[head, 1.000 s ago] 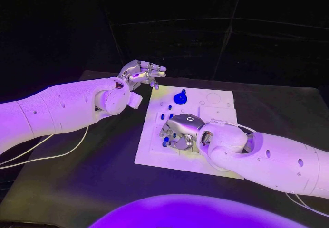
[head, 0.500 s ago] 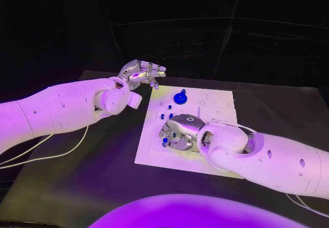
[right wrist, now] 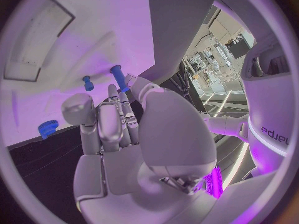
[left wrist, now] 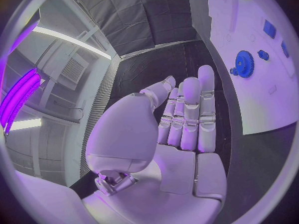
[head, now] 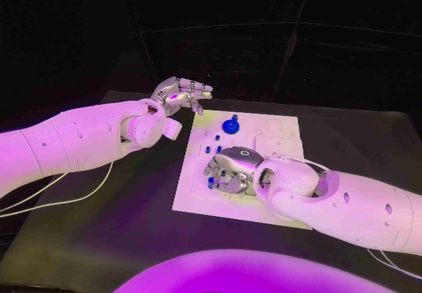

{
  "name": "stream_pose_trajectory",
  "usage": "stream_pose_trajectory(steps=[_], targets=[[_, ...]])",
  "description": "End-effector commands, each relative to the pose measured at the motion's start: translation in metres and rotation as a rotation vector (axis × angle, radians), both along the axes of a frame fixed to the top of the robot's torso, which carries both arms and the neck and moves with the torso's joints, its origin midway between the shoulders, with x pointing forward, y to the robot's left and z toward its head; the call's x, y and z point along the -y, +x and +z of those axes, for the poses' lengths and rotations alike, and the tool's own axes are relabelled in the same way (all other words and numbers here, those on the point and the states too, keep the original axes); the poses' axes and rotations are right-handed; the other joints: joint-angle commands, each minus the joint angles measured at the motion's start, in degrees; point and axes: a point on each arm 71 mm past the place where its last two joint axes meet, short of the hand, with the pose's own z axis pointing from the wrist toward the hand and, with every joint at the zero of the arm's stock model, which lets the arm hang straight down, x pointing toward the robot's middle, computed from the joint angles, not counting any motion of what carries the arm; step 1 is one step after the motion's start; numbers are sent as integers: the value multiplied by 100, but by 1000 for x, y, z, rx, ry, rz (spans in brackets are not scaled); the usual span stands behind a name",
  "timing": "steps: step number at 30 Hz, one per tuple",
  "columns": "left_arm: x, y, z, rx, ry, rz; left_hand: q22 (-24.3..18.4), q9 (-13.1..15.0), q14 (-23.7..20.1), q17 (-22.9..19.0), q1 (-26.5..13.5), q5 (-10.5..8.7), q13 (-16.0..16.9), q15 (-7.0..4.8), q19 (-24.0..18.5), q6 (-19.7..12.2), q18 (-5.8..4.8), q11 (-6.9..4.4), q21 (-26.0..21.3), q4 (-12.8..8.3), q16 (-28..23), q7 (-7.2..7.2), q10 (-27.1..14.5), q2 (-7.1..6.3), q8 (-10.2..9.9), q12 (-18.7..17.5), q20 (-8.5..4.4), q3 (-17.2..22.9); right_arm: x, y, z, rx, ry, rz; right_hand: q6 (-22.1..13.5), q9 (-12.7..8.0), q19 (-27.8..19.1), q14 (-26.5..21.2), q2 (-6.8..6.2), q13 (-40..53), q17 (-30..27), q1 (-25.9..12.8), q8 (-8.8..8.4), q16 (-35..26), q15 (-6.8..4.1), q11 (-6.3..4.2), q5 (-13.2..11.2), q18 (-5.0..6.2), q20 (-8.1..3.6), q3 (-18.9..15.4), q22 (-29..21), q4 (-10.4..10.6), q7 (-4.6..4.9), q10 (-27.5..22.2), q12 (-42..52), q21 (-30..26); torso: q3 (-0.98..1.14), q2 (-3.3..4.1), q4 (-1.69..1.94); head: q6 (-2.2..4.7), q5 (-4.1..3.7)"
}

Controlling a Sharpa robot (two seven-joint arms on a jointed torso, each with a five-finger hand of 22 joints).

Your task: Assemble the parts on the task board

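We see the task board (head: 280, 143) at mid-frame on the table (head: 105, 238). A gear (head: 230, 126) stands on its upper part, small pegs (head: 217, 148) below it. The right hand (head: 232, 169) covers the board's lower left; the left hand (head: 183, 93) hangs above its upper-left corner.

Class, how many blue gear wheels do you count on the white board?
1. The blue gear sits near the task board's far edge, beyond the right hand. More could be hidden under that hand.
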Motion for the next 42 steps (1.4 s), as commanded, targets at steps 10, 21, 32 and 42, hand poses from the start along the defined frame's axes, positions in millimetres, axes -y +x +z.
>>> stream_pose_trajectory(steps=[10, 21, 32, 42], targets=[[-1, 0, 1, 1, -7, -6, -6, -7, -49, -5, 13, 19, 8, -3, -38, -20, 80, -7, -32, 4, -7, 13, -41, 44, 28, 27, 15, -46, 16, 2, 7, 39, 64, -62, -60, 14, -84, 85, -21, 1, -35, -94, -1, -33, 68, 49, 22, 40, 27, -122, -111, 10, 18, -151, -49, -88, 0, -8, -4, 28, -11], [-2, 0, 1, 1, -6, -3, -6, -7, -49, -5, 13, 19, 8, -3, -38, -20, 80, -7, -32, 4, -7, 13, -41, 44, 28, 27, 15, -46, 79, 14, 38, -42, 177, -252, 401, 86, 182, 192, -34, 182, 316, -601, 211, 234, -4, -73, -102, -46, -2, -543, 452, 395, -36, 624, 447, 231, -11, -34, -21, 104, -190], [-5, -1, 2, 4, -4, 5, -6, -7, -49, -5, 13, 19, 8, -3, -38, -20, 80, -7, -32, 4, -7, 13, -41, 44, 28, 27, 15, -46, 171, 28, 39, -155, 98, -536, 727, 255, 538, 279, 7, 2561, 727, -972, 790, 594, -351, -486, 205, -201, -342, -1853, 1316, 801, -408, 1634, 2991, 742, -57, -72, -146, 250, -656], [-8, -3, 1, 4, -3, 8, -10, -6, -51, -11, 13, 19, 9, -2, -36, -23, 80, -7, -37, 7, -5, 14, -47, 51, 32, 36, 16, -53, 212, 16, 24, -224, -20, -717, 417, 756, 571, 313, 415, 6175, 1121, -845, 1677, 875, -385, -534, 297, -229, -381, -3011, 1523, 1194, -477, 1470, 6202, 845, -59, -75, -138, 283, -1104]])
